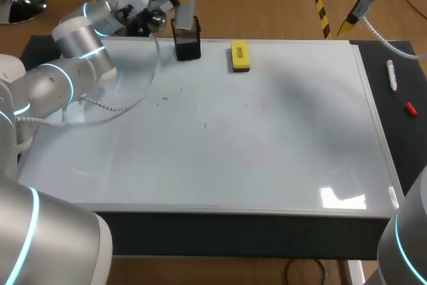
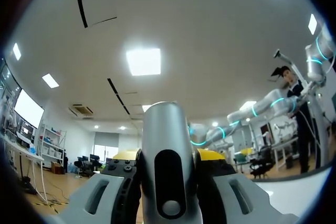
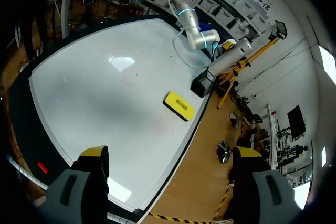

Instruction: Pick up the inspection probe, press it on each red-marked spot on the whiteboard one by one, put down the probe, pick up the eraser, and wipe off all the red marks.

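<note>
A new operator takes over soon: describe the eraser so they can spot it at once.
Start at the large whiteboard lying flat. Along its far edge, just right of the dark holder, lies the eraser. It is the only bright yellow block lying flat on the board; the holder is dark and upright.
</note>
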